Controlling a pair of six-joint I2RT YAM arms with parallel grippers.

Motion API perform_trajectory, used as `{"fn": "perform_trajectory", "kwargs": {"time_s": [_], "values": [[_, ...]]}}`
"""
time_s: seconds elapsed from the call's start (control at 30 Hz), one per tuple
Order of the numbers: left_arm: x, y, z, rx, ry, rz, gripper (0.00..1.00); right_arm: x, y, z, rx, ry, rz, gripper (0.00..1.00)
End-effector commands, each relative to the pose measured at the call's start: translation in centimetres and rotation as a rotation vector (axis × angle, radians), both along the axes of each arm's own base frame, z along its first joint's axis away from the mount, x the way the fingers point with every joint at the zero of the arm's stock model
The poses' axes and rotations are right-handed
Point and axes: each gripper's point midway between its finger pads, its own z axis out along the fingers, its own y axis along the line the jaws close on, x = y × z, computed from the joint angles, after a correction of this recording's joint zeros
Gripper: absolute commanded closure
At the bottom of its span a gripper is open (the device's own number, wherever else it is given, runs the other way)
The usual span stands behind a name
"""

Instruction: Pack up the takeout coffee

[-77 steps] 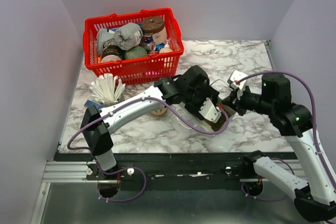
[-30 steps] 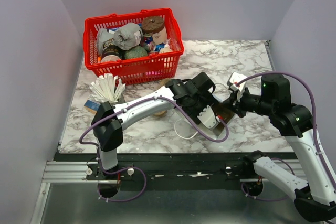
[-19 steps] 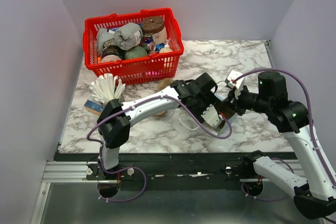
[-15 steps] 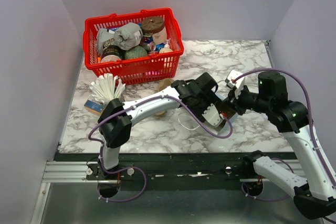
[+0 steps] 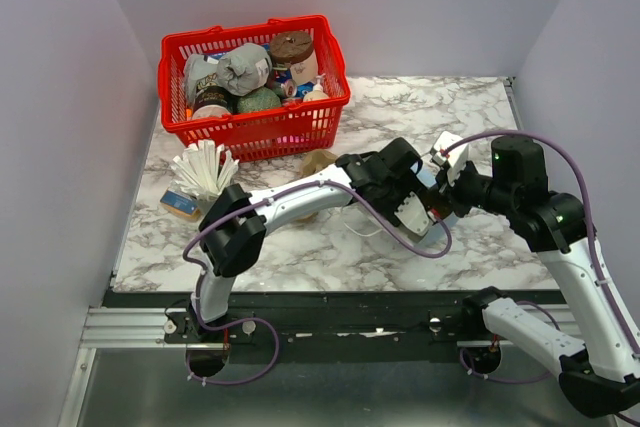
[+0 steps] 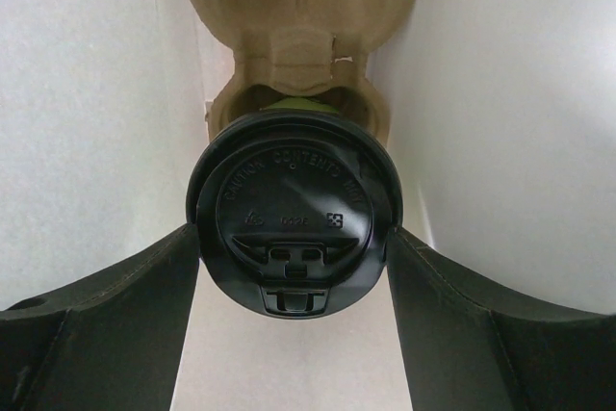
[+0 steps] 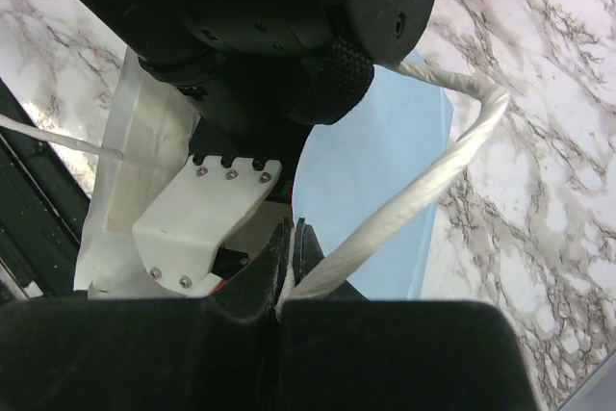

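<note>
The marble bench [image 5: 480, 107] carries a white paper bag [image 6: 500, 93], whose walls rise on either side of the left claw [image 6: 292, 243]. Just beyond that claw lies the brown cardboard cup carrier [image 6: 303, 7]. The claw pinches the green takeout cup [image 6: 300, 101] between its fingers, which touch the rim of the black lid [image 6: 289, 199] on both sides. The right claw [image 7: 287, 247], pressed together, nips the bag's rope handle [image 7: 414, 199] just beside the left arm's wrist.

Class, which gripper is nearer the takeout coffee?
Left. The left gripper holds the takeout coffee between its fingers; the right gripper pinches a white rope handle, apart from it.
</note>
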Motion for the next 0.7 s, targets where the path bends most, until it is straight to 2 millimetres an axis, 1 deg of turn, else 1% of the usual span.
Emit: {"fn": "perform_trajectory", "kwargs": {"time_s": [0.0, 0.1, 0.13, 0.17, 0.2, 0.23, 0.27, 0.3, 0.33, 0.4, 0.43, 0.47, 0.5, 0.53, 0.57, 0.67], "values": [[2.5, 1.3, -2.3, 0.042, 0.018, 0.148, 0.99, -1.8, 0.8, -0.7, 0.031, 0.083, 0.050, 1.00], [2.5, 1.4, -1.4, 0.019, 0.035, 0.175, 0.96, -1.8, 0.6, -0.6, 0.025, 0.075, 0.039, 0.99], [2.7, 1.4, -1.0, -0.002, 0.052, 0.203, 0.96, -1.8, 0.6, -0.5, 0.025, 0.076, 0.037, 1.00], [3.0, 1.4, -0.6, -0.020, 0.061, 0.220, 1.00, -1.7, 0.6, -0.4, 0.027, 0.073, 0.035, 1.00], [3.3, 1.5, -0.1, -0.045, 0.072, 0.241, 1.00, -1.8, 0.5, -0.3, 0.028, 0.071, 0.033, 0.99], [3.3, 1.5, -0.1, -0.071, 0.109, 0.261, 1.00, -1.9, 0.5, -0.4, 0.025, 0.076, 0.034, 1.00], [3.6, 1.3, 0.8, -0.114, 0.111, 0.280, 1.00, -2.0, 0.4, -0.5, 0.021, 0.077, 0.037, 1.00], [4.1, 1.5, 1.0, -0.134, 0.120, 0.300, 1.00, -2.0, 0.4, -0.6, 0.017, 0.080, 0.036, 1.00], [4.0, 1.5, 0.9, -0.150, 0.140, 0.304, 1.00, -2.1, 0.3, -0.7, 0.014, 0.084, 0.031, 0.99], [4.3, 1.4, 1.7, -0.205, 0.156, 0.332, 1.00, -2.1, 0.1, -0.5, 0.009, 0.083, 0.027, 0.99], [4.2, 1.4, 1.3, -0.210, 0.164, 0.340, 1.00, -2.2, 0.0, -0.6, 0.005, 0.087, 0.023, 0.99], [4.3, 1.2, 1.9, -0.243, 0.157, 0.344, 1.00, -2.1, -0.1, -0.6, -0.001, 0.092, 0.018, 0.99], [4.4, 1.1, 1.9, -0.255, 0.158, 0.349, 1.00, -2.1, -0.1, -0.6, -0.003, 0.093, 0.014, 0.99], [4.3, 1.2, 1.4, -0.257, 0.164, 0.355, 1.00, -2.1, -0.2, -0.6, -0.006, 0.095, 0.011, 0.99], [4.5, 0.9, 1.7, -0.281, 0.157, 0.356, 1.00, -2.0, -0.2, -0.7, -0.008, 0.101, 0.011, 1.00], [4.6, 0.7, 1.0, -0.291, 0.166, 0.370, 1.00, -1.9, -0.3, -0.8, -0.014, 0.114, 0.000, 0.99]]}}
